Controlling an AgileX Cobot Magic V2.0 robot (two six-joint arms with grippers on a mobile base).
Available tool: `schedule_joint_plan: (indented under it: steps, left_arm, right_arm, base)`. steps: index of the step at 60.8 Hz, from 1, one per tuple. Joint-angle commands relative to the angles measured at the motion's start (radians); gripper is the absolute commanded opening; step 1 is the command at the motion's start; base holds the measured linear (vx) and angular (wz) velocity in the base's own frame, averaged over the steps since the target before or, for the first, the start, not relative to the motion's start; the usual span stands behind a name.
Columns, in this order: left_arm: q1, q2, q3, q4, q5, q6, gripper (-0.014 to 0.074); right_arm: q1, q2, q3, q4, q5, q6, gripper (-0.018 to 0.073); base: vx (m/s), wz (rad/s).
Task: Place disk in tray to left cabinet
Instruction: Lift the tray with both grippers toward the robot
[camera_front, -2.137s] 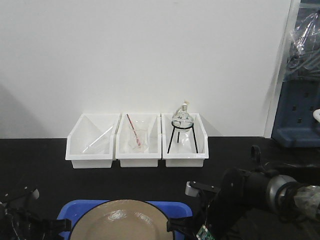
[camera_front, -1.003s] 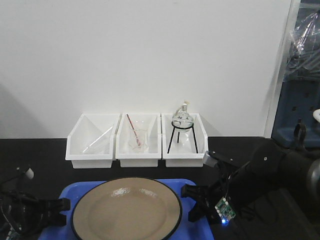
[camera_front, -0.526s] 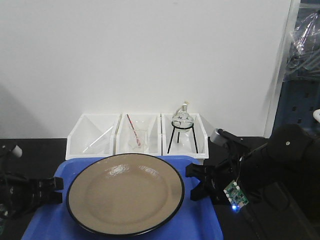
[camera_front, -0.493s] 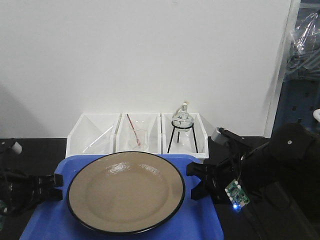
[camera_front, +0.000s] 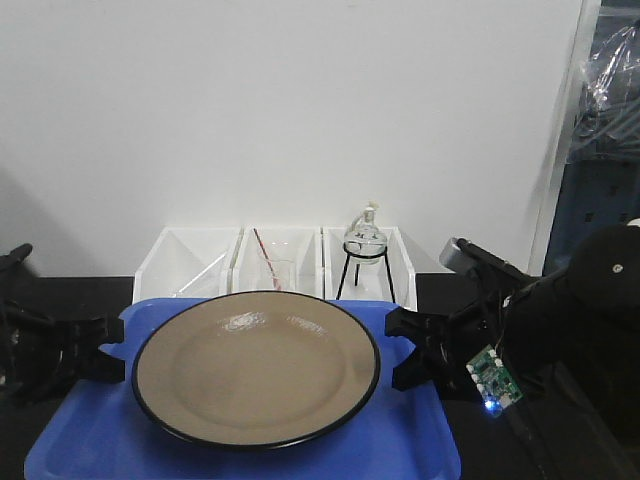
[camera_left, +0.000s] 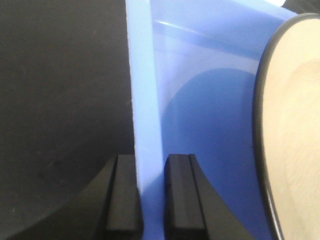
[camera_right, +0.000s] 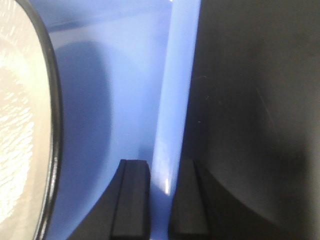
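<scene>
Blue tray (camera_front: 425, 452) held between both arms over the near edge of the black worktop (camera_front: 60, 292), the tan disk (camera_front: 255, 370) lying flat in its middle. Left gripper (camera_left: 152, 196) clenched on the tray's left rim, one finger inside, one outside; right gripper (camera_right: 160, 201) pinching the right rim likewise. Three white bins (camera_front: 190, 262) line the back edge, the rightmost holding a round flask (camera_front: 364, 238) on a tripod.

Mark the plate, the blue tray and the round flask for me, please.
plate (camera_front: 255, 370), front view, centre of its tan face
tray (camera_front: 400, 450), front view, bare floor near its right front corner
flask (camera_front: 364, 238), front view, its round glass bulb
</scene>
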Motion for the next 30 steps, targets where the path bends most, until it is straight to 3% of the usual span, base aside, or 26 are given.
schedule_joint_plan:
  steps: [1,17,30]
  left_arm:
    - [-0.02,-0.048,-0.078,-0.13,0.035,-0.031,-0.0001]
    - [-0.02,-0.048,-0.098,-0.129,0.048,-0.051,-0.0001]
    - [-0.02,-0.063,-0.098,-0.129,0.042,-0.054,-0.0001]
  right_arm:
    - [0.018,-0.068,-0.036,0.132,-0.022,0.006,-0.0004]
    - [0.018,-0.072,-0.153,0.053,0.066,0.065,-0.0004]
    - [0.018,-0.072,-0.154,0.033,0.057,0.079,-0.0004]
  base:
    - [0.0,0.0]
    - [0.0,0.0]
    - [0.0,0.0]
